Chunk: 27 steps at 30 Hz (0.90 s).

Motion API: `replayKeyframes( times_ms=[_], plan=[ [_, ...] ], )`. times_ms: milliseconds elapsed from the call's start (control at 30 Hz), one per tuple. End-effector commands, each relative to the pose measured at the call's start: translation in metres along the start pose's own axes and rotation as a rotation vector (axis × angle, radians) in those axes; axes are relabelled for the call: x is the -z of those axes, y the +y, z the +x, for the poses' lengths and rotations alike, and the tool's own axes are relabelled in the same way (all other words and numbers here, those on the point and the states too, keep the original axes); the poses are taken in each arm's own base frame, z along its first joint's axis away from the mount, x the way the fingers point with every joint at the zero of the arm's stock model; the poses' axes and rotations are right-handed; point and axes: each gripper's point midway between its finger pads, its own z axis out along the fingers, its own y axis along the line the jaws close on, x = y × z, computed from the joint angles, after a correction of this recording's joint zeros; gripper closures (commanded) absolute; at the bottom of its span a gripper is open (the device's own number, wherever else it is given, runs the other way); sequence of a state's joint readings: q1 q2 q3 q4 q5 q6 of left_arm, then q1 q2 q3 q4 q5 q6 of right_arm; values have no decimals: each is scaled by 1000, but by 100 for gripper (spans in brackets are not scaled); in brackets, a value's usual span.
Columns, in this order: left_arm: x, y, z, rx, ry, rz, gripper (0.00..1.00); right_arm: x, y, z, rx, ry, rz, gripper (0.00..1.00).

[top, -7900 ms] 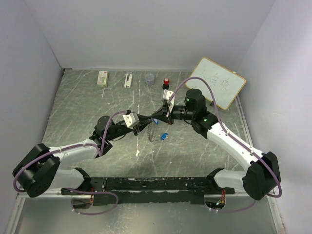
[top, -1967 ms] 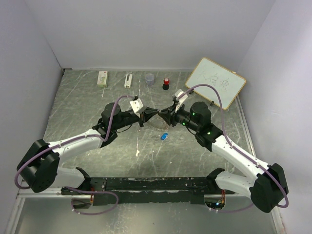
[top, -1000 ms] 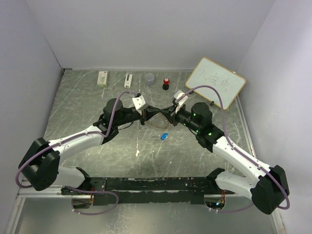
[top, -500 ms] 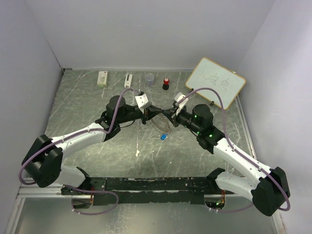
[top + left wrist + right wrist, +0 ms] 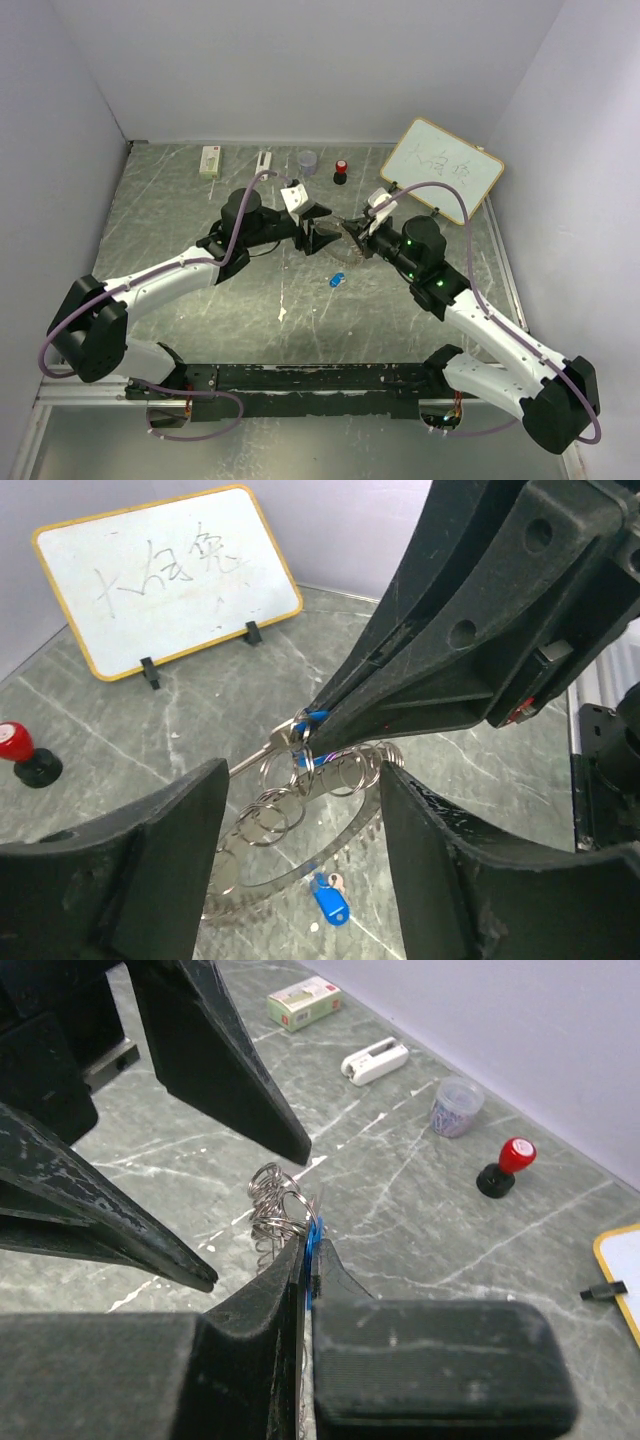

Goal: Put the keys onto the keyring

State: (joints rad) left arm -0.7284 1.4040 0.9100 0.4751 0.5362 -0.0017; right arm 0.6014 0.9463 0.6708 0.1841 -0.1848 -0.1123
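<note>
Left gripper: jaws are standing spread, gripping nothing, one on each side of the keyring | right gripper: is clenching on a blue key at the ring's upper edge | keyring: is hanging tilted from that pinch | second blue key: is lying on the table beneath, apart.

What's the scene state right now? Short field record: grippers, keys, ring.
left gripper: open, holding nothing, jaws spread facing the keyring
right gripper: shut on blue key
blue key: pinched at the right fingertips, metal blade sticking out
keyring: tilted, hanging at the right gripper's tips; whether the held key is threaded on, cannot tell
second key: loose on the table, close to the keyring
task: not finished, one key off the ring
</note>
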Motion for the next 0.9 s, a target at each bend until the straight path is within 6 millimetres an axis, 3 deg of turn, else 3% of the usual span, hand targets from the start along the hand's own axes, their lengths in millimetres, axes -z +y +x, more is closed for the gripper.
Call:
replayKeyframes(
  times_ms=[0, 267, 567, 867],
  plan=[
    [7, 11, -11, 21, -29, -77, 27, 2, -14, -20, 3, -16, 64, 100],
    [30, 19, -9, 30, -76, -175, 32, -1, -15, -22, 2, 7, 61, 100],
    [31, 2, -8, -31, -120, -75, 43, -8, -13, -29, 10, 23, 34, 100],
    [36, 3, -20, -103, -172, -94, 47, -20, 1, -27, 20, 63, -7, 100]
  ],
)
